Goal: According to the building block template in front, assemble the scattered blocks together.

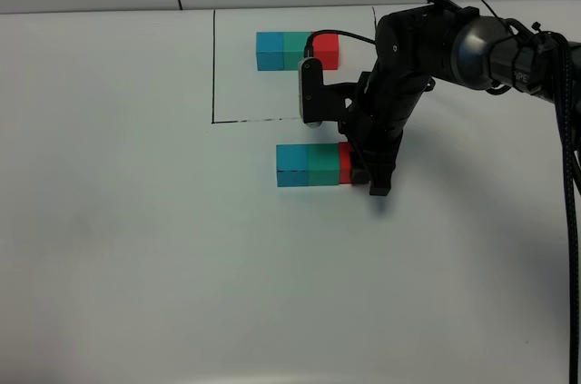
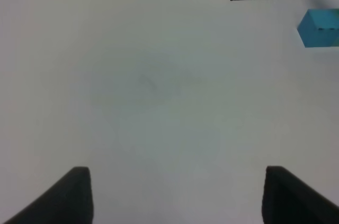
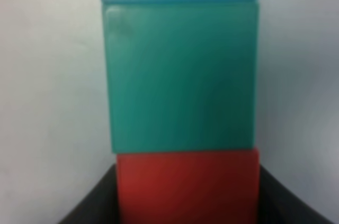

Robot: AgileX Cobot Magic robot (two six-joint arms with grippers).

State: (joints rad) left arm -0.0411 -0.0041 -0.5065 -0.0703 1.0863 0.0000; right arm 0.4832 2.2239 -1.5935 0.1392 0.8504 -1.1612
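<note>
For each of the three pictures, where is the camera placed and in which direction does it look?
Exterior high: mounted above, looking down on the white table, the building block template and the assembled row; the right arm and right gripper show at the red block.
Left wrist: on the left arm, facing bare table; the left gripper shows as two dark fingertips, the blue block at the edge.
Right wrist: on the right arm, close along the row, its fingertips flanking the red block.
Shared: all three views show the blue block.
</note>
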